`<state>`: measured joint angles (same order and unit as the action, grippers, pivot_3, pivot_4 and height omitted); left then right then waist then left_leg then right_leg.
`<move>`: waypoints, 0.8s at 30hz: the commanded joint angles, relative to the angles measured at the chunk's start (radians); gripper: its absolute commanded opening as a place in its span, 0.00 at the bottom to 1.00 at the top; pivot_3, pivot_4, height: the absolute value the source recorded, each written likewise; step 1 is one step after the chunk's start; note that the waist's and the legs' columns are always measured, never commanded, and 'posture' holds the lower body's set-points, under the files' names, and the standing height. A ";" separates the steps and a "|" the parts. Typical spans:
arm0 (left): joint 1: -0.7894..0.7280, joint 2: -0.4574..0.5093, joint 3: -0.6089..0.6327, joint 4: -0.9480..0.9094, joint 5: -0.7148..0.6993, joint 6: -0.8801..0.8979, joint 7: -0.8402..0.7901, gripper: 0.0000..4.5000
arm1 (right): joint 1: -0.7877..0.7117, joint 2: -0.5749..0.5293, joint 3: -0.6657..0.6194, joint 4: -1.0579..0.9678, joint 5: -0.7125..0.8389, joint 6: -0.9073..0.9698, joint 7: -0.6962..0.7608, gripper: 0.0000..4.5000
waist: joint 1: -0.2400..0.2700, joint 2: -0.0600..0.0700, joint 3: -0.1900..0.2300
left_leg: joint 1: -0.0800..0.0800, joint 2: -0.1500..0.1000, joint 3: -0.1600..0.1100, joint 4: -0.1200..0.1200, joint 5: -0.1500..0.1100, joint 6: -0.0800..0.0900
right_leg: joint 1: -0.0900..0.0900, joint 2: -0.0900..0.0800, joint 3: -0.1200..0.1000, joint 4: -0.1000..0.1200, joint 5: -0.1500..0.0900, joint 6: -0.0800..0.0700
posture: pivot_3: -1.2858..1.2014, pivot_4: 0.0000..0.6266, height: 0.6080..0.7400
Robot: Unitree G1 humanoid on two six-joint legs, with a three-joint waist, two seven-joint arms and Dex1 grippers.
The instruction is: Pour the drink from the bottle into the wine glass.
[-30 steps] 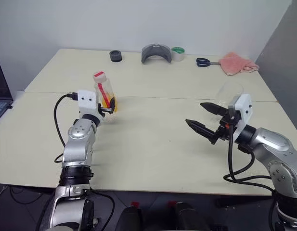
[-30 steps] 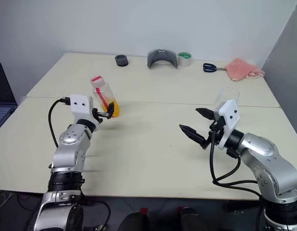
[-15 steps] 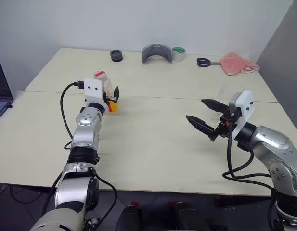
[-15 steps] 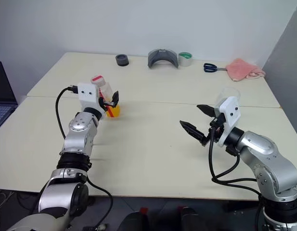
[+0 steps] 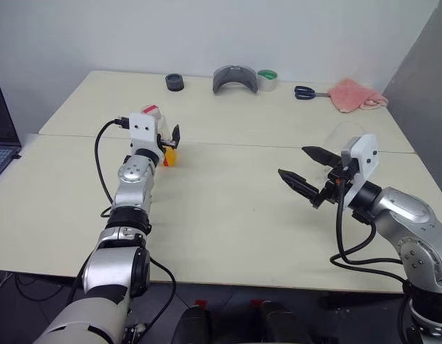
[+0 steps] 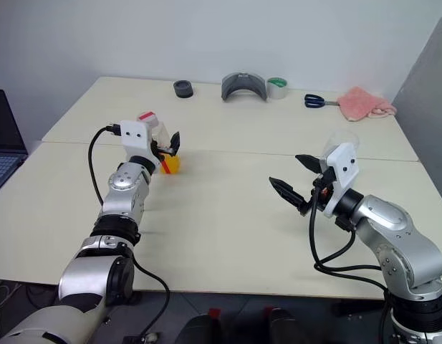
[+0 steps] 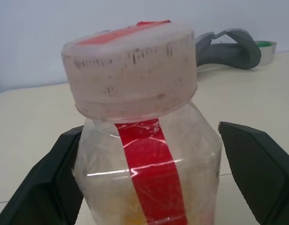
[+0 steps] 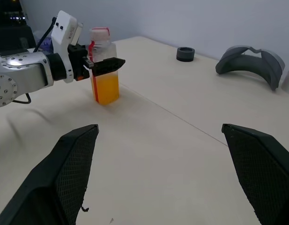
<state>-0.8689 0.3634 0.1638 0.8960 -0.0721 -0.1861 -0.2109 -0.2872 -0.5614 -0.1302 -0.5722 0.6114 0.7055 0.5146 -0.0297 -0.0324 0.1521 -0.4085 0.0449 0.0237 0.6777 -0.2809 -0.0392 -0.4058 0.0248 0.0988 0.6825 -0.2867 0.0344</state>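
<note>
None of the pouring was done at this point, as far as the views showed. The left gripper (image 6: 165, 145) stood spread wide, its two black fingers (image 7: 60, 180) flanking the small clear plastic bottle (image 7: 145, 154) with the red label stripe and white cap, one finger close against the body and the other with a gap; the grasp was not yet closed. The bottle stood upright on the pale beige table (image 5: 228, 215), well out on the left side, cap on, the translucent orange-yellow drink (image 8: 105, 87) filling its lower part. The right gripper (image 5: 305, 170) hung above the table on the right, likewise spread wide and holding nothing. Just behind it was the clear stemmed wine glass (image 5: 347, 131), only the top of the bowl visible; no liquid could be made out in it. Judged remaining: close on the bottle, get the cap off, bring bottle to glass, tip and pour. The two were well apart.
</note>
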 commanded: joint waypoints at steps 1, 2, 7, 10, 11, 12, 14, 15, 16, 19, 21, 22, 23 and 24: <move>-0.030 0.019 0.006 -0.009 0.000 -0.037 -0.011 0.99 | 0.001 -0.003 -0.008 -0.035 0.004 -0.014 -0.006 1.00 | 0.000 0.000 0.000 | 0.000 0.000 0.000 0.000 0.000 0.000 | 0.000 0.000 0.000 0.000 0.000 0.000 | 0.52 0.24 1.00; -0.029 0.019 0.007 -0.010 -0.002 -0.041 -0.012 0.90 | 0.003 -0.003 -0.008 -0.035 0.004 -0.013 -0.007 1.00 | 0.000 0.000 0.000 | 0.000 0.000 0.000 0.000 0.000 0.000 | 0.000 0.000 0.000 0.000 0.000 0.000 | 0.52 0.24 1.00; -0.025 0.019 0.011 -0.013 -0.007 -0.053 -0.014 0.60 | 0.008 0.000 -0.008 -0.038 0.008 -0.011 -0.011 1.00 | 0.000 0.000 0.000 | 0.000 0.000 0.000 0.000 0.000 0.000 | 0.000 -0.001 -0.001 0.000 0.000 0.000 | 0.52 0.24 1.00; -0.023 0.023 0.014 -0.012 -0.008 -0.055 -0.017 0.44 | 0.011 0.001 -0.006 -0.037 0.007 -0.012 -0.012 1.00 | 0.000 0.000 0.000 | 0.000 0.000 0.000 0.000 0.000 0.000 | 0.000 -0.001 -0.001 0.000 0.000 0.000 | 0.52 0.24 1.00; -0.022 0.024 0.014 -0.012 -0.008 -0.055 -0.017 0.41 | 0.012 0.002 -0.006 -0.037 0.006 -0.013 -0.013 1.00 | 0.000 0.000 0.000 | 0.000 0.000 0.000 0.000 0.000 0.000 | 0.000 -0.001 -0.001 0.000 0.000 0.000 | 0.52 0.24 1.00; -0.023 0.025 0.015 -0.011 -0.008 -0.055 -0.017 0.41 | 0.013 0.002 -0.005 -0.038 0.006 -0.014 -0.014 1.00 | 0.000 0.000 0.000 | 0.000 0.000 0.000 0.000 0.000 0.000 | 0.000 -0.001 -0.001 0.000 0.000 0.000 | 0.52 0.24 1.00; -0.023 0.027 0.016 -0.011 -0.009 -0.055 -0.016 0.41 | 0.016 0.003 -0.002 -0.040 0.005 -0.014 -0.017 1.00 | 0.000 0.000 0.000 | 0.000 0.000 0.000 0.000 0.000 0.000 | 0.000 -0.001 -0.001 0.000 0.000 0.000 | 0.52 0.24 1.00; -0.023 0.027 0.016 -0.011 -0.009 -0.055 -0.016 0.41 | 0.016 0.003 0.000 -0.041 0.004 -0.014 -0.018 1.00 | 0.000 0.000 0.000 | 0.000 0.000 0.000 0.000 0.000 0.000 | 0.000 -0.001 -0.001 0.000 0.000 0.000 | 0.52 0.24 1.00; -0.024 0.027 0.015 -0.012 -0.010 -0.048 -0.020 0.41 | 0.013 0.002 0.004 -0.041 0.001 -0.012 -0.021 1.00 | 0.000 0.000 0.000 | 0.000 0.000 0.000 0.000 0.000 0.000 | 0.000 -0.001 -0.001 0.000 0.000 0.000 | 0.52 0.24 1.00; -0.033 0.014 0.001 -0.044 -0.018 -0.007 -0.054 0.41 | -0.026 -0.001 0.017 -0.031 -0.006 0.000 -0.034 1.00 | 0.000 0.000 0.000 | 0.000 0.000 0.000 0.000 0.000 0.000 | 0.000 -0.001 -0.001 0.000 0.000 0.000 | 0.52 0.24 1.00; -0.041 -0.003 -0.010 -0.084 -0.031 0.028 -0.088 0.41 | -0.069 -0.009 0.029 -0.010 -0.024 0.003 -0.042 1.00 | 0.000 0.000 0.000 | 0.000 0.000 0.000 0.000 0.000 0.000 | 0.000 -0.001 -0.001 0.000 0.000 0.000 | 0.52 0.24 1.00; -0.045 -0.015 -0.019 -0.110 -0.040 0.052 -0.116 0.41 | -0.093 -0.013 0.034 0.005 -0.029 0.007 -0.042 1.00 | 0.001 0.000 0.000 | 0.000 0.000 0.000 0.001 0.000 0.000 | 0.000 -0.001 -0.001 0.001 0.000 0.000 | 0.52 0.24 1.00; -0.048 -0.027 -0.029 -0.135 -0.047 0.073 -0.143 0.41 | -0.115 -0.019 0.042 0.021 -0.042 0.007 -0.042 1.00 | 0.001 0.000 0.000 | -0.001 0.000 0.000 0.001 0.000 0.000 | 0.000 -0.001 -0.001 0.001 0.000 0.000 | 0.52 0.24 1.00; -0.048 -0.039 -0.047 -0.167 -0.052 0.097 -0.182 0.41 | -0.140 -0.022 0.049 0.038 -0.051 0.005 -0.040 1.00 | 0.001 0.000 0.000 | -0.001 0.000 0.000 0.001 0.000 0.000 | 0.000 -0.001 -0.001 0.001 0.000 0.000 | 0.52 0.24 1.00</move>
<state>-0.8738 0.3378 0.1429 0.8207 -0.1028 -0.1056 -0.3398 -0.3981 -0.5737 -0.0825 -0.5399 0.5734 0.7140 0.4780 -0.0286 -0.0323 0.1521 -0.4098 0.0446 0.0235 0.6791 -0.2808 -0.0392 -0.4061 0.0236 0.0972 0.6830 -0.2867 0.0344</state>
